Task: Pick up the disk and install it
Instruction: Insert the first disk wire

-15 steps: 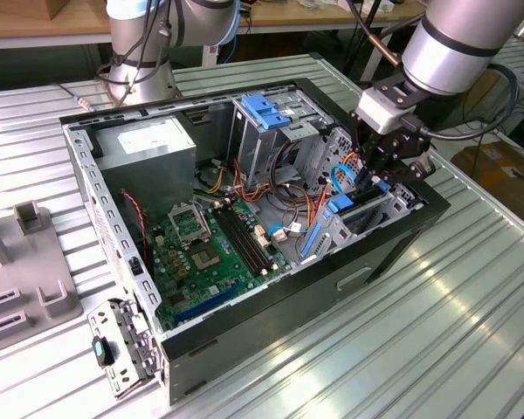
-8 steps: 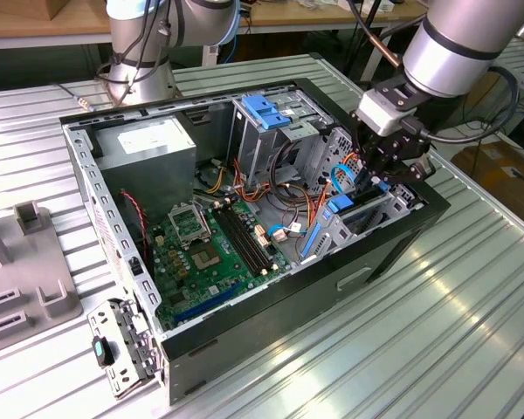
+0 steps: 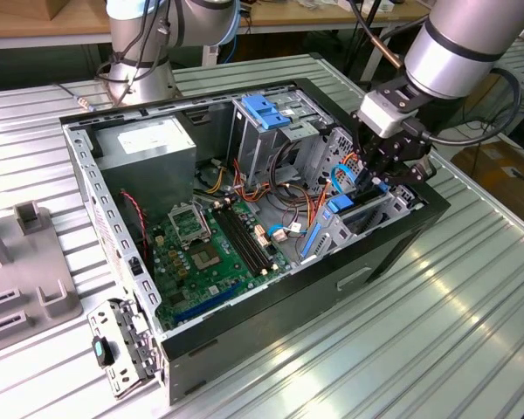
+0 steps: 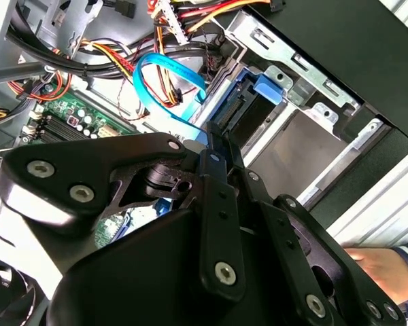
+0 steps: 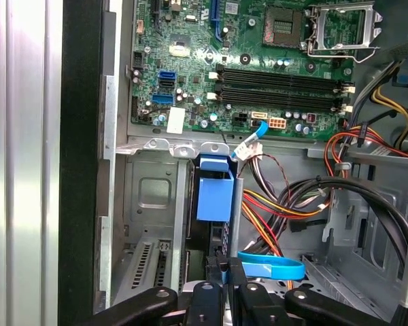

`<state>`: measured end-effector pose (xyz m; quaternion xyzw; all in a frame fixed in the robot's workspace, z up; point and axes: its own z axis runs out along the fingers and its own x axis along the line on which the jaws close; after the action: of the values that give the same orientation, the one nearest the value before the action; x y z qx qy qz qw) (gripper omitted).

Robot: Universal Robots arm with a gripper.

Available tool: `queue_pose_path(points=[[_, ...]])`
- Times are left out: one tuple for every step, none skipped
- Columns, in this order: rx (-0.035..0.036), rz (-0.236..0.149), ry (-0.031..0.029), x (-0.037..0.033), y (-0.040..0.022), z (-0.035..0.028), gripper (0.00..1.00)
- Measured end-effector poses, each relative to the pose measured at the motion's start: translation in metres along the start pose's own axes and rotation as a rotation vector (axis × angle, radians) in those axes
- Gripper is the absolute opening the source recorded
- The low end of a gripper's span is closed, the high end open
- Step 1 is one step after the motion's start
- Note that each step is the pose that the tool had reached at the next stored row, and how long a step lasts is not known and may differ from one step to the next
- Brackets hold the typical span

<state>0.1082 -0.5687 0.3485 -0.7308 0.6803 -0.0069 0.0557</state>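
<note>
Ribbed metal surface (image 3: 437,332) carries an open black computer case (image 3: 393,253) lying on its side, with workshop benches behind it; the green motherboard (image 3: 210,262) lies flat on the case floor, a grey power-supply box (image 3: 148,144) sits at the far corner, and a light-blue bracket (image 3: 266,109) tops the metal drive cage (image 3: 275,144). 1 arm reaches into the case from the exterior view's right; the gripper (image 3: 380,179) hangs over the drive bay beside the case's black wall. The disk (image 3: 345,209) stands on edge in that bay, its blue carrier frame turned toward the motherboard; in the first wrist view it sits between the bay's metal walls. The fingers (image 4: 216,170) are drawn close and clamp the disk's thin edge. A blue flat cable (image 4: 166,75) loops just beside the disk, among red, yellow and black wires. A person's hand (image 4: 374,261) rests near the case's outer wall.
</note>
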Motion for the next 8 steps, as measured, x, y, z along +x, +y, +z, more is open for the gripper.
queue_pose_path(points=[[0.0000,0.000,0.0000,0.0000,0.0000,0.0000,0.16],[0.0000,0.000,0.0000,0.0001,0.0000,0.0000,0.16],[0.0000,0.000,0.0001,0.0001,0.0000,0.0001,0.16],[0.0000,0.000,0.0001,0.0002,0.0001,0.0002,0.16],[-0.0001,0.000,0.0001,0.0003,0.0001,0.0002,0.16],[0.0000,0.000,0.0000,0.0003,0.0002,0.0004,0.16],[0.0001,0.000,-0.0003,0.0006,0.0004,0.0008,0.16],[0.0000,0.000,-0.0002,0.0010,0.0006,0.0011,0.16]])
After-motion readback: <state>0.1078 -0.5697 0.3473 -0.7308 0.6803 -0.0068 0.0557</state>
